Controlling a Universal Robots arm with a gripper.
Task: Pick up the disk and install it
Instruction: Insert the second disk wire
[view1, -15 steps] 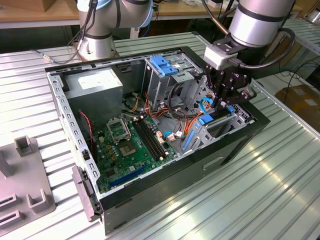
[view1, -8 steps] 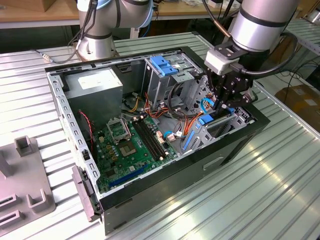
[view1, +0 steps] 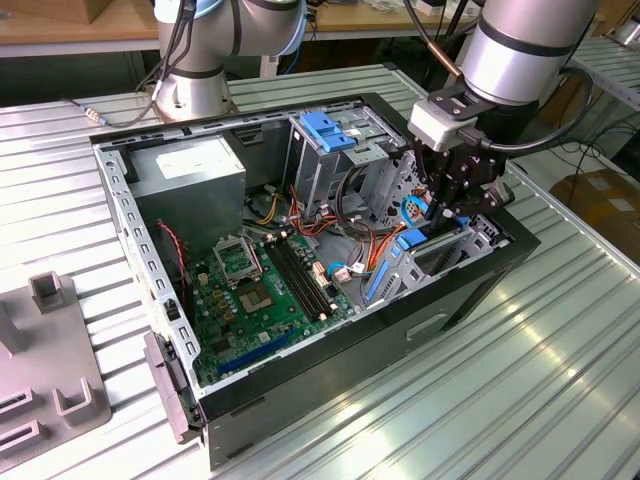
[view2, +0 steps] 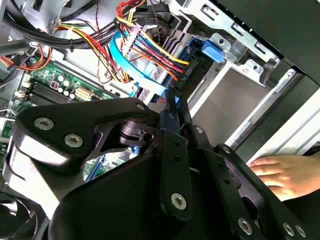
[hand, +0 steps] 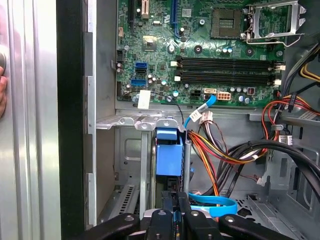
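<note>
A ribbed metal bench (view1: 560, 350) carries an open computer case (view1: 330, 400). The gripper (view1: 440, 212) reaches down into the case's drive bay (view1: 440, 262), jaws closed narrowly on the disk (hand: 168, 157). The disk stands on edge, long axis vertical, between bay walls with little side room. A hand (view2: 277, 175) rests just outside the case.

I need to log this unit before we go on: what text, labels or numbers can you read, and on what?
No text can be quoted with confidence.
Power supply label, exterior view: print too small to read.
White sticker on the motherboard, first wrist view: nothing legible.
Motherboard markings: too small to read.
</note>
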